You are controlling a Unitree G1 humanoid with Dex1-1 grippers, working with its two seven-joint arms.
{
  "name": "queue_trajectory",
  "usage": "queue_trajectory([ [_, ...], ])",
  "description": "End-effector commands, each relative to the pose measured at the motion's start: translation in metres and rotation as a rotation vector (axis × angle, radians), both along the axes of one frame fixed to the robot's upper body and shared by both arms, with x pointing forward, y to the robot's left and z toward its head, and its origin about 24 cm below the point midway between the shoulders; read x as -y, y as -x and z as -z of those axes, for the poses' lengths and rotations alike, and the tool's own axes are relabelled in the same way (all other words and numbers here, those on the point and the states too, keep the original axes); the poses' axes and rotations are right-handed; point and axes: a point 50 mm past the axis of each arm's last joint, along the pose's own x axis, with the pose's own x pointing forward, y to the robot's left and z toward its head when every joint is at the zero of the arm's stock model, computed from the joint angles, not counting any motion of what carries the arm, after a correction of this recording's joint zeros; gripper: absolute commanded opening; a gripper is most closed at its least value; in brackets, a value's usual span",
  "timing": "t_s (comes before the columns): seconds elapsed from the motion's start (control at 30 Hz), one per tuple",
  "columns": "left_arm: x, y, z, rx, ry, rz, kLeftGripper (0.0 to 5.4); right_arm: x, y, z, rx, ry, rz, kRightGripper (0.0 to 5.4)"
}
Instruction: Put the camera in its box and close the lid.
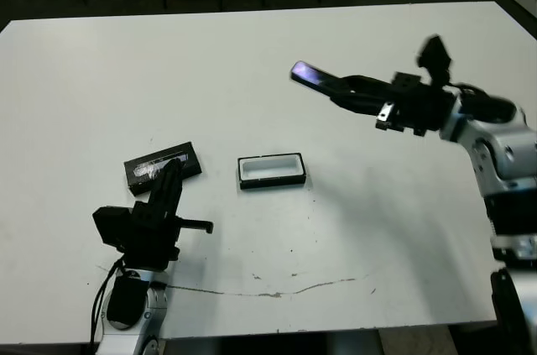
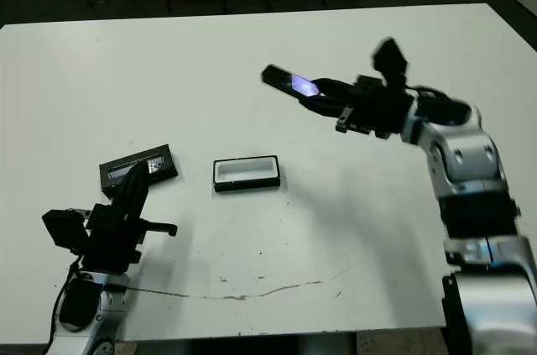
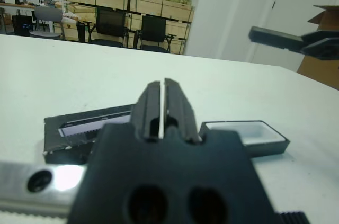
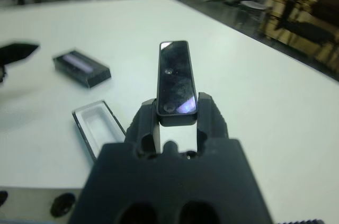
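Black camera (image 4: pixel 176 82) clamped in right pincer (image 4: pixel 177 114), apparently airborne.

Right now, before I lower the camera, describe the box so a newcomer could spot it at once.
Near the middle of the white table, ahead of the left gripper, lie two small black rectangles side by side. The box is the one nearer the right arm: an open shallow tray with a white lining, whereas the lid beside it is a thick cover with silvery print.

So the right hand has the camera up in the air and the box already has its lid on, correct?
Not quite. The right hand does hold the camera up, but the box is open, white lining showing; the lid lies flat beside it, as the left eye view shows.
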Motion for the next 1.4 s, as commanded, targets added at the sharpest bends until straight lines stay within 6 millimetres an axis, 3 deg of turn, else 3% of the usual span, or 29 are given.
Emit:
queue_trajectory([
  [0.03,-0.004,0.006,0.009,-0.047,-0.023,-0.007,0.00,-0.008,-0.001,0.003,-0.063,0.111,-0.101,0.40],
  [0.47,-0.003,0.008,0.012,-0.057,-0.013,-0.014,0.00,-0.031,0.003,0.026,-0.139,0.331,-0.325,0.40],
  [0.9,-0.002,0.011,0.014,-0.085,0.006,-0.016,0.00,-0.032,0.008,0.048,-0.248,0.356,-0.317,0.40],
  [1.4,-0.001,0.011,0.016,-0.083,0.007,-0.017,0.00,-0.038,0.008,0.053,-0.244,0.384,-0.317,0.40],
])
